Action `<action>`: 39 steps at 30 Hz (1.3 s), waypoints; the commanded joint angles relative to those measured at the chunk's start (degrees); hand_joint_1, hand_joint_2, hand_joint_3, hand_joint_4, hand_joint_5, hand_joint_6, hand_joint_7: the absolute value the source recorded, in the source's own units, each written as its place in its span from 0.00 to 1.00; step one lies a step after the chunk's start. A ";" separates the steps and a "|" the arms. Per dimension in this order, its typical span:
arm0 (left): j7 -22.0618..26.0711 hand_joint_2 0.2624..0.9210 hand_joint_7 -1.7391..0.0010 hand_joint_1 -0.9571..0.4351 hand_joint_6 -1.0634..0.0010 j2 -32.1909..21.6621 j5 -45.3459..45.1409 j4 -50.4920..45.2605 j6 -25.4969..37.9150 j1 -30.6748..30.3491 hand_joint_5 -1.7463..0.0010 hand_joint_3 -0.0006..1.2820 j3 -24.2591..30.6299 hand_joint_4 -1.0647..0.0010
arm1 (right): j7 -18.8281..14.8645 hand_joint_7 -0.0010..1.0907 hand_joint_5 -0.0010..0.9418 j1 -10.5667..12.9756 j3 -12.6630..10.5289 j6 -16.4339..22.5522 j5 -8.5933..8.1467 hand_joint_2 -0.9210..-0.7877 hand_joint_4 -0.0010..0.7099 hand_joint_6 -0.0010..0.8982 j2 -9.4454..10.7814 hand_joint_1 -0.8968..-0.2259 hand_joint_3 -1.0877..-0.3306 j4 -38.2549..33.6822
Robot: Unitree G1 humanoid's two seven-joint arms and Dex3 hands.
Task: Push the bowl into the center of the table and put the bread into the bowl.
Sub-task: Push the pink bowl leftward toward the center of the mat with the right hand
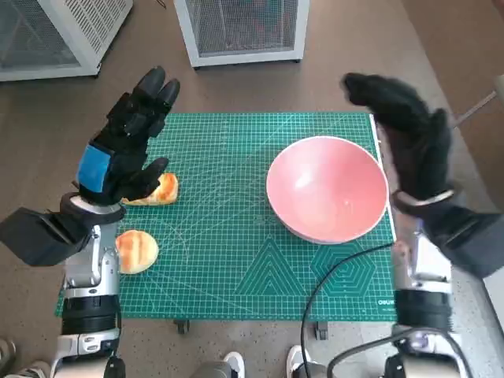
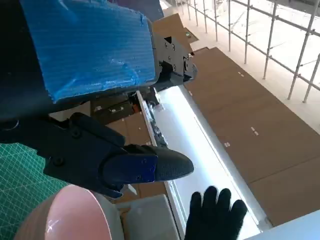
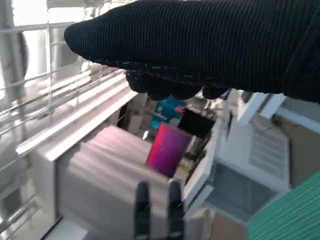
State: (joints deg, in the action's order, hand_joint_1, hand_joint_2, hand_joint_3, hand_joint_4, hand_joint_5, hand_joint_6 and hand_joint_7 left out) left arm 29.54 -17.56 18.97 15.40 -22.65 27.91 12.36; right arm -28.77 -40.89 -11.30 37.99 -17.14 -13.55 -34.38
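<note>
Golden-brown and closest to the robot, 1 bread roll is lying on the green cutting mat near its left edge, and a 2nd roll is sitting just beyond it, partly under the left hand, whose fingers are spread and holding nothing. Farther right, the pink bowl is resting near the mat's right edge, not yet centred. The right hand is hovering beside it, fingers apart and empty. A high or glancing push is likely tipping the bowl rather than sliding it, or sending it past centre; a loose grasp risks knocking a roll off the table.
</note>
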 commanded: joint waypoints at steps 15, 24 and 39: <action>-0.56 1.00 1.00 0.19 0.77 -0.24 -0.71 0.04 -0.86 0.07 1.00 0.33 0.28 0.79 | 12.12 0.26 0.00 -9.23 -8.81 0.11 1.29 0.00 0.22 0.07 -4.80 0.43 0.30 -33.18; -0.97 1.00 1.00 0.19 0.77 -0.36 -0.62 -0.65 -0.56 -0.30 1.00 0.33 0.41 0.79 | 15.40 0.26 0.00 -8.61 -8.14 -3.72 4.02 0.00 0.20 0.09 -4.81 0.45 0.25 -37.87; -1.01 1.00 1.00 0.20 0.77 -0.81 -0.35 -1.77 0.41 -0.85 1.00 0.33 0.67 0.79 | 18.16 0.23 0.00 -7.06 -6.91 -10.52 7.51 0.00 0.18 0.10 -1.71 0.44 0.25 -40.39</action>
State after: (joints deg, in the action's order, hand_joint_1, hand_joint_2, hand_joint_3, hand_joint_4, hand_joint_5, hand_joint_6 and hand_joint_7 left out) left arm 28.89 -17.63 18.48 14.65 -22.69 27.69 12.47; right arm -11.49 -49.90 -18.41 29.74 -10.34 -16.77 -73.56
